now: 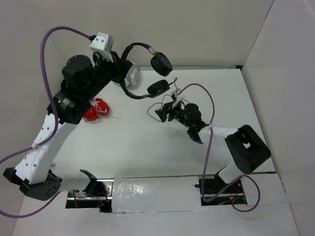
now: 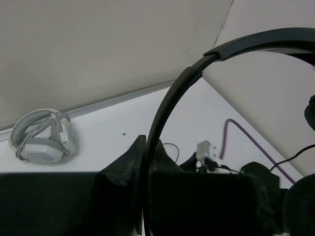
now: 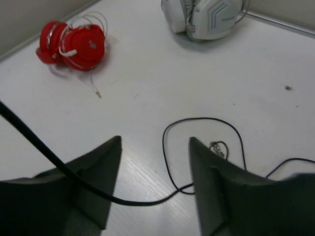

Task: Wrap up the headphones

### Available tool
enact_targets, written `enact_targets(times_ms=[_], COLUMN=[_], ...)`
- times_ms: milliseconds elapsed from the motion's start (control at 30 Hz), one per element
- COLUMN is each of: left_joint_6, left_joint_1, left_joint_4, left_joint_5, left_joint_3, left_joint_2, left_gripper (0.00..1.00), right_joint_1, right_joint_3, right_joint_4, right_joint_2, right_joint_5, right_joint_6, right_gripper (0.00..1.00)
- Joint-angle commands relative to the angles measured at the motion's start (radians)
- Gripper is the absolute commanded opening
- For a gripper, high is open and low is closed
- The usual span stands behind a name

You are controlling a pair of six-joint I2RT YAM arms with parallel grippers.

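Observation:
The black headphones (image 1: 160, 64) hang in the air at the back of the table, both round earcups pointing right. My left gripper (image 1: 121, 69) is shut on their thin headband (image 2: 172, 98), which runs up between its jaws (image 2: 149, 147) in the left wrist view. The thin black cord (image 1: 170, 96) drops from the earcups to the table. My right gripper (image 1: 165, 112) is open and low over the table. In the right wrist view the cord (image 3: 138, 201) crosses the gap between its fingers (image 3: 153, 147) and loops on the table just beyond.
White/grey over-ear headphones (image 1: 133, 74) lie at the back behind my left gripper, also in the right wrist view (image 3: 206, 17). Red headphones with a white cord (image 1: 96, 109) lie left of centre. White walls close in the table at the back and right.

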Motion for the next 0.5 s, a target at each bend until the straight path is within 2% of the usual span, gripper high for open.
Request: enact_targets(times_ms=[0, 33, 67, 100, 133, 167, 300, 367, 433, 467], left_joint_6=[-0.010, -0.005, -0.004, 0.005, 0.007, 0.007, 0.048, 0.088, 0.111, 0.145], left_joint_1=[-0.006, -0.006, -0.009, -0.008, -0.008, -0.008, -0.005, -0.006, -0.006, -0.005], left_joint_4=[0.054, 0.043, 0.037, 0.031, 0.026, 0.025, 0.046, 0.078, 0.074, 0.066], left_joint_5=[0.078, 0.087, 0.087, 0.087, 0.081, 0.083, 0.125, 0.142, 0.167, 0.172], left_joint_3=[0.077, 0.081, 0.085, 0.088, 0.087, 0.081, 0.016, -0.045, -0.079, -0.117], left_joint_2=[-0.061, -0.069, -0.074, -0.089, -0.095, -0.106, -0.187, -0.210, -0.229, -0.227], left_gripper=[0.00, 0.00, 0.00, 0.00, 0.00, 0.00, 0.00, 0.00, 0.00, 0.00], right_joint_1=[-0.001, -0.006, -0.013, -0.019, -0.038, -0.050, -0.130, -0.189, -0.211, -0.208], right_joint_3=[0.111, 0.125, 0.131, 0.144, 0.148, 0.150, 0.161, 0.179, 0.205, 0.234], right_joint_4=[0.096, 0.091, 0.084, 0.071, 0.061, 0.050, -0.025, -0.089, -0.186, -0.302], right_joint_2=[0.059, 0.068, 0.074, 0.077, 0.076, 0.077, 0.099, 0.108, 0.082, 0.065], right_joint_5=[0.018, 0.009, -0.003, -0.026, -0.075, -0.105, -0.246, -0.367, -0.390, -0.348], right_joint_6=[-0.019, -0.024, -0.024, -0.028, -0.024, -0.024, -0.004, -0.002, -0.030, -0.071], right_gripper=[0.59, 0.50, 0.29, 0.17, 0.06, 0.00, 0.00, 0.00, 0.00, 0.00])
